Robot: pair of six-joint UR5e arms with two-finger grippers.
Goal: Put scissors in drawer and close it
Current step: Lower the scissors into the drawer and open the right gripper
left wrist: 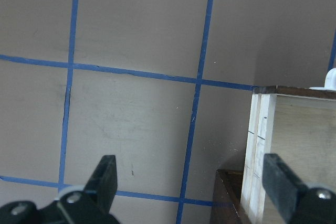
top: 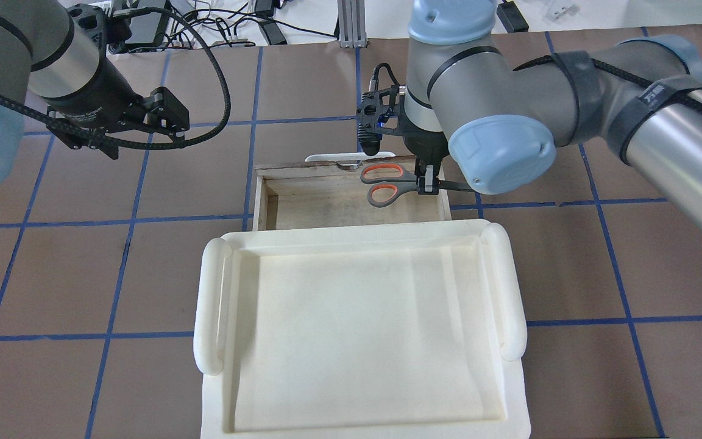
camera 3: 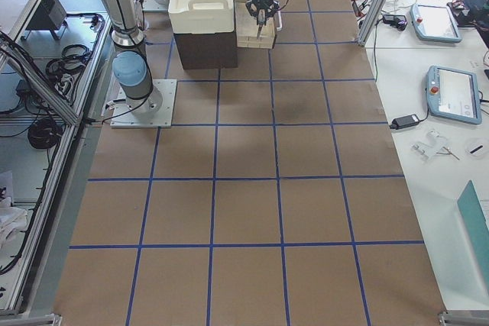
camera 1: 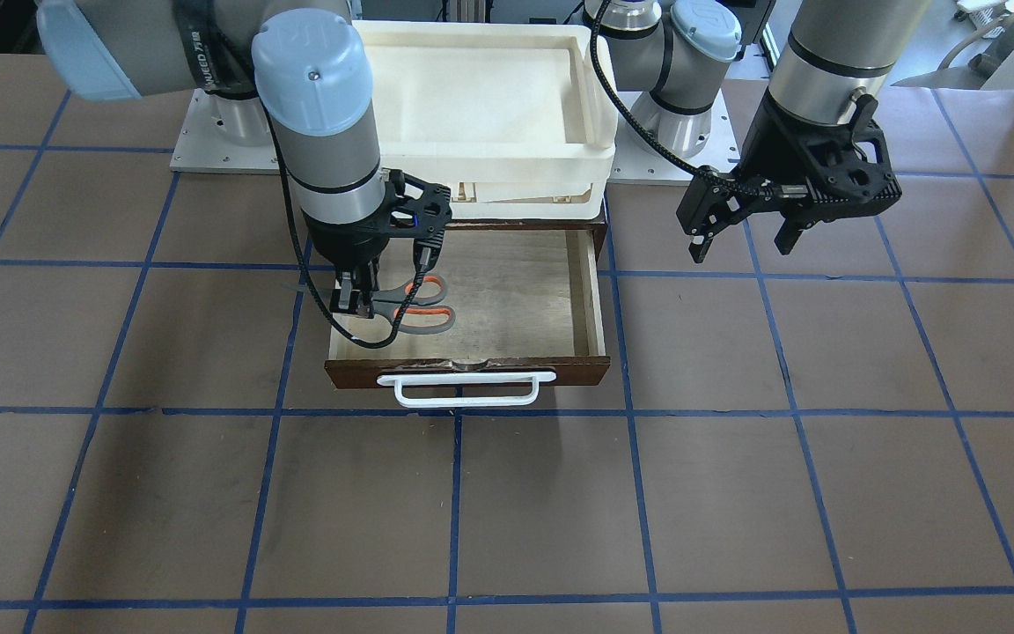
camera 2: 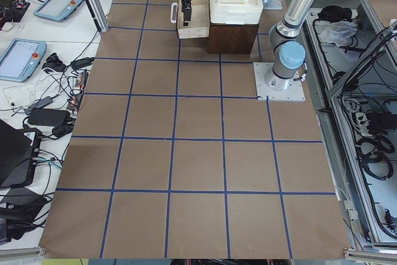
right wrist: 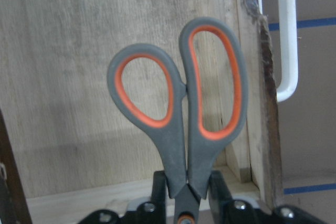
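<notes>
The scissors point(camera 1: 419, 304), with grey handles lined in orange, are held at the pivot by my right gripper point(camera 1: 357, 299), which is shut on them. They hang level over the open drawer point(camera 1: 516, 291), with the handles over its pale interior near the front. The blade tips stick out past the drawer's side wall. The right wrist view shows the scissors point(right wrist: 178, 108) above the drawer floor point(right wrist: 63, 77), beside the white bar handle point(right wrist: 287, 35). From overhead, the scissors point(top: 384, 183) are over the drawer point(top: 326, 204). My left gripper point(camera 1: 740, 246) is open and empty above the table, beside the drawer.
A white plastic tray point(top: 211, 305) sits on top of the dark brown cabinet point(camera 2: 232, 35) that the drawer slides out of. The drawer's white handle point(camera 1: 463, 389) faces away from the robot. Brown table with blue grid lines point(camera 1: 630, 493) lies all around.
</notes>
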